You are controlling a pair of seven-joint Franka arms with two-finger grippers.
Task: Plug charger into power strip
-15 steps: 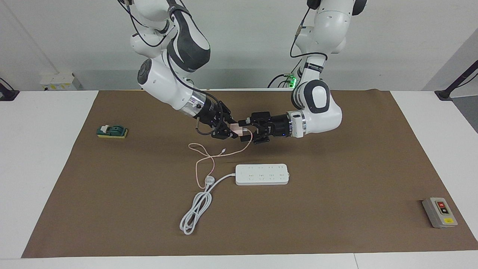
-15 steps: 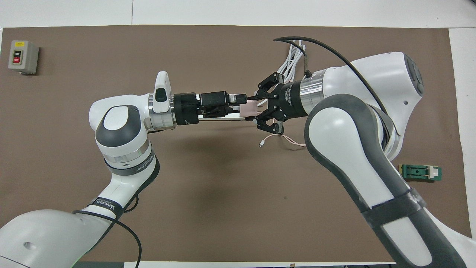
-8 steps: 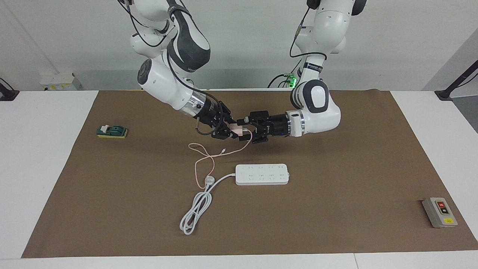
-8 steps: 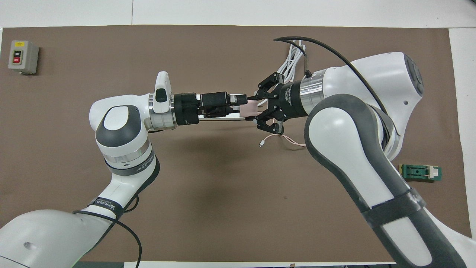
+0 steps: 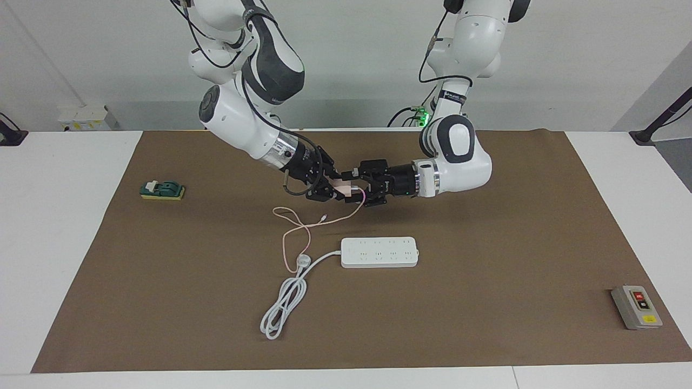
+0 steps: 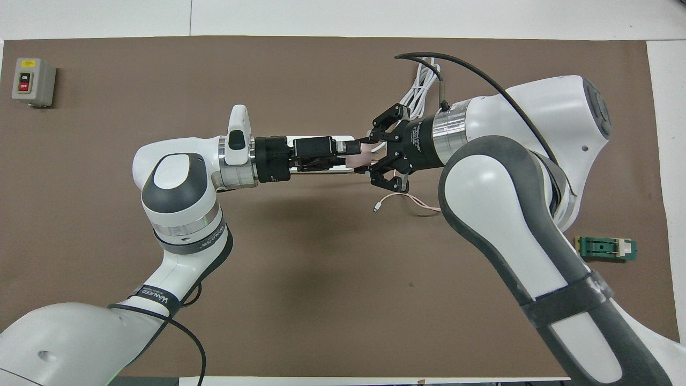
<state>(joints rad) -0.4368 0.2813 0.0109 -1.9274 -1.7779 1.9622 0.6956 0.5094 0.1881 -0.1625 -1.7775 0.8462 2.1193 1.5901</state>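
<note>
Up over the brown mat, above the end of the power strip, the right gripper (image 5: pixel 334 190) is clamped on the small pale pink cube charger (image 5: pixel 343 187), while the left gripper (image 5: pixel 358 189) meets it head-on, its fingers straddling the cube; whether they grip it I cannot tell. Beneath the grippers lies the long flat white power strip (image 5: pixel 379 252), sockets up, long axis running between the arms' ends of the table, so I judge the charger must travel mostly down

Left gripper (image 5: pixel 358 189) stayed around charger (image 5: pixel 343 187); its fingers narrowing slightly.
</note>
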